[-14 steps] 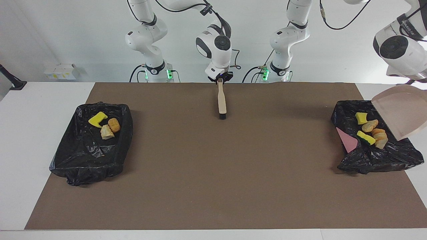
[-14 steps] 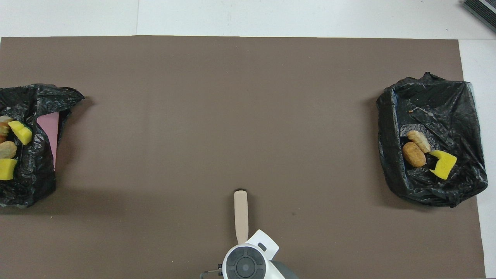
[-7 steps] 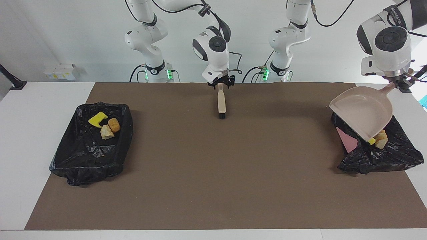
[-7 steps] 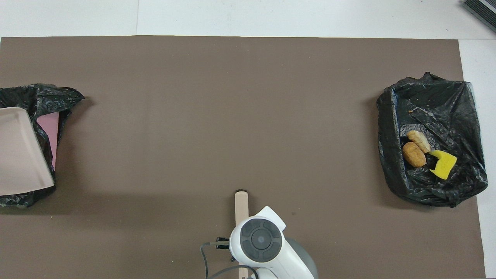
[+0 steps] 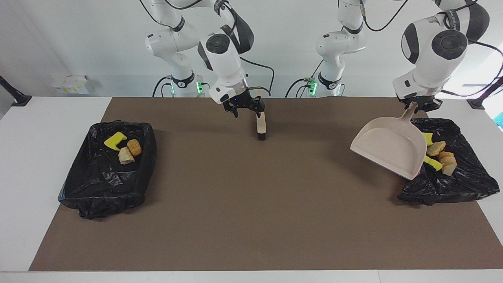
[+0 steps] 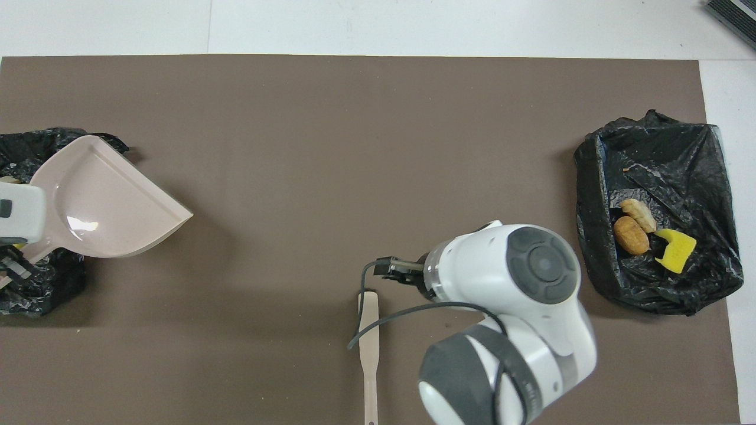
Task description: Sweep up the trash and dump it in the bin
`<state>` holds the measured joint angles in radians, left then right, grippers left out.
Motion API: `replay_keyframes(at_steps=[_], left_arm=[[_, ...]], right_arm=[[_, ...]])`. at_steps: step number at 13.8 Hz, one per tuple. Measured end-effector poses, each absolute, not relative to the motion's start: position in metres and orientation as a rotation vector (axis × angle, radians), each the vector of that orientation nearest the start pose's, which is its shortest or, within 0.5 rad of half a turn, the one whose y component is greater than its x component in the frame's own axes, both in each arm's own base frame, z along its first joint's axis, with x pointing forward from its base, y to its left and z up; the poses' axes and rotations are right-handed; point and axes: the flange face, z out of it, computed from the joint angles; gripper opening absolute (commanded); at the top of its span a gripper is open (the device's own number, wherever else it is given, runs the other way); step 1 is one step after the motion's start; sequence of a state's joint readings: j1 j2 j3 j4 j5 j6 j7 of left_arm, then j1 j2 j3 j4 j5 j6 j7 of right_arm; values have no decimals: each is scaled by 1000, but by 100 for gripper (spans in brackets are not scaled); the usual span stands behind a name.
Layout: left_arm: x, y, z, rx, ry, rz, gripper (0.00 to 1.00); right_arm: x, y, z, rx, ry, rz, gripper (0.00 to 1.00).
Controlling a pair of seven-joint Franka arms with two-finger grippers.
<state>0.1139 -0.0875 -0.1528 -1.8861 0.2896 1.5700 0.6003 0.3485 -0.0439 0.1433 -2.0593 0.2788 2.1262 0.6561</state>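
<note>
The trash lies in two black-bagged bins. A yellow chunk [image 5: 115, 140] and two bread-like lumps [image 5: 130, 151] are in the bin [image 5: 98, 188] at the right arm's end, also seen from overhead [image 6: 635, 227]. Several scraps [image 5: 440, 154] lie in the bin [image 5: 463, 184] at the left arm's end. My left gripper [image 5: 417, 105] is shut on the handle of the empty beige dustpan [image 5: 387, 147], held tilted over the mat beside that bin. My right gripper [image 5: 245, 107] is open, above and beside the bristle end of the brush [image 5: 260, 125], which lies on the mat.
A brown mat [image 5: 251, 204] covers most of the white table. From overhead, the dustpan [image 6: 100, 203] covers part of the bin [image 6: 35, 283] at the left arm's end, and the right arm's body hangs beside the brush [image 6: 368, 348].
The left arm swung the dustpan down from over its bin toward the table's middle. The right gripper let go of the brush and rose toward the table's middle.
</note>
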Motion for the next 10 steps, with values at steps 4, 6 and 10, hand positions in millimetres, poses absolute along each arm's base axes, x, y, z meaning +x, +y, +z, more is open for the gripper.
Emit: replay_keyframes(at_steps=[4, 6, 10], left_arm=[[505, -61, 528, -2892, 711, 353, 0], [501, -99, 527, -2953, 609, 313, 0], [497, -169, 523, -3063, 454, 201, 0]], right_arm=[[531, 182, 544, -2791, 543, -69, 100], [540, 153, 573, -2816, 531, -128, 100], [541, 114, 607, -3042, 330, -174, 100]])
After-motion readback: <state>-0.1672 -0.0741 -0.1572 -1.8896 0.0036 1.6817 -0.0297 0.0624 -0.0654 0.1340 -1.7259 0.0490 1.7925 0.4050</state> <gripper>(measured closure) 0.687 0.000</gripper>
